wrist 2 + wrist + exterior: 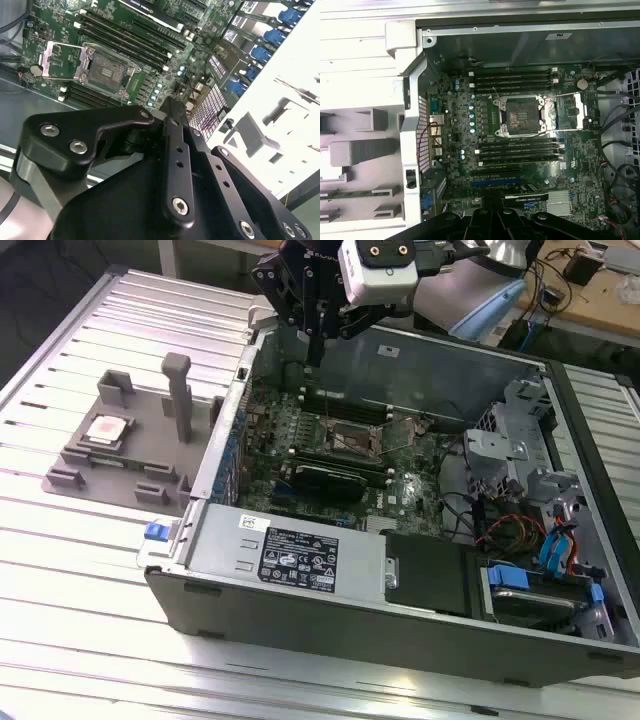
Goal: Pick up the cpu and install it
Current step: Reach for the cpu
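None of the task is done: the cpu lies on its grey holder, the socket is empty; my pincer hangs pressed together, holding nothing.

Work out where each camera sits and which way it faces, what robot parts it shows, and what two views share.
Exterior view: off the arm, above, looking down at the open grey metal computer case; the black claw hangs above it.
First wrist view: on the arm, looking down at the green motherboard; claw links in the foreground.
Second wrist view: on the arm, looking slantwise across the motherboard past the claw.
Shared: both wrist views show the black square socket.
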Controlling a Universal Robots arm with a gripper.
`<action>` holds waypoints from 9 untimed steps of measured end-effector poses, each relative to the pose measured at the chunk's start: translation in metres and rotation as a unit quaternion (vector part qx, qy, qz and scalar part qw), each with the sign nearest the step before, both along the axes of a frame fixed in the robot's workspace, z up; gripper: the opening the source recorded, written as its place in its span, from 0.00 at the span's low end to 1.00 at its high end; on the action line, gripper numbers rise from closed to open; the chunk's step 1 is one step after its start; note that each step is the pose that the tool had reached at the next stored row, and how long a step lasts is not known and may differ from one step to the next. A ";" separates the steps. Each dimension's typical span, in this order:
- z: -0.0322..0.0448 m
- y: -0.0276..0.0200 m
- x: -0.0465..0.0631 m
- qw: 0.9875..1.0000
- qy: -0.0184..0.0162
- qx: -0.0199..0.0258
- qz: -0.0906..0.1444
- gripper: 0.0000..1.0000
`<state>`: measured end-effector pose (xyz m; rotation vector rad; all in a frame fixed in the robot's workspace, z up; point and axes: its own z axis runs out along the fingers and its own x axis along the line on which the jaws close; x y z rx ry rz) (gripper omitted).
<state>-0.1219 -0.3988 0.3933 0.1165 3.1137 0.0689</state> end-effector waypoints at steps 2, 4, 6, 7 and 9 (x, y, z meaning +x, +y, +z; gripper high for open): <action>0.0000 0.0000 0.000 1.000 0.000 0.000 0.000 0.11; 0.0000 0.0000 0.000 1.000 0.000 0.000 0.000 0.11; 0.0000 0.0000 0.000 1.000 0.000 0.000 0.000 0.11; 0.0000 0.0000 0.000 1.000 0.000 0.000 0.000 0.11; 0.0000 0.0000 0.000 1.000 0.000 0.000 0.000 0.11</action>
